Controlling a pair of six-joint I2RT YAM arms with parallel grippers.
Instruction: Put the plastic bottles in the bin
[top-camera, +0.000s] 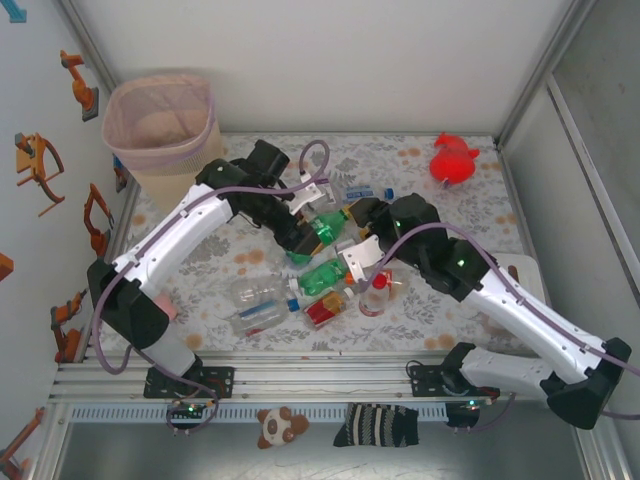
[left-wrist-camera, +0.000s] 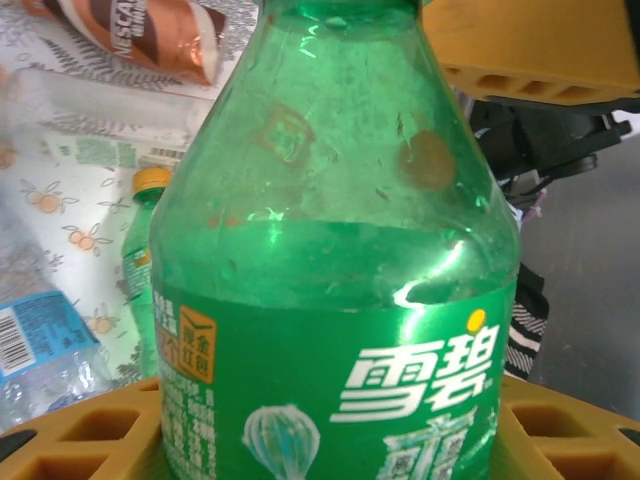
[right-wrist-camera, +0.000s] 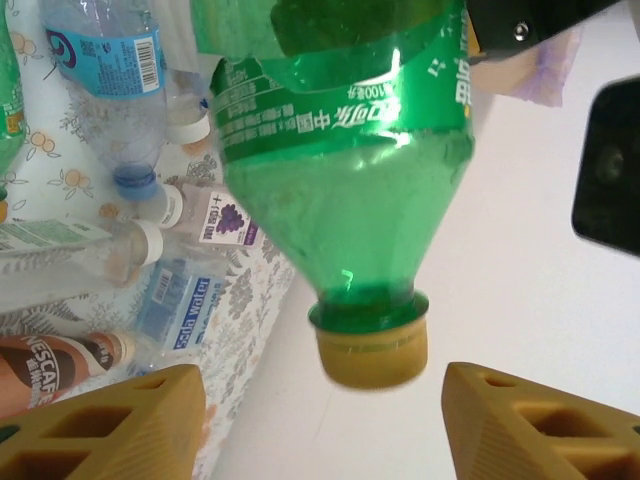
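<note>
**Over the surface: green bottle in left hand, bin far-left**

Between my two hands the green bottle (left-wrist-camera: 330, 200) hangs above the surface (top-camera: 480, 205). Its long axis goes from one hand to the other, cap (right-wrist-camera: 372, 352) toward the right one. My left hand (left-wrist-camera: 330, 400) is closed partway on the bottle's body and holds it. My right hand (right-wrist-camera: 325, 410) has its fingers apart on both sides of the cap and touches nothing. The bin (top-camera: 190, 160) stands at the far left corner, nearer my left arm, so I judge this arm should carry.

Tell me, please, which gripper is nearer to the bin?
Left. The left gripper, holding a green bottle, is right of the bin; the right gripper is farther right.
</note>
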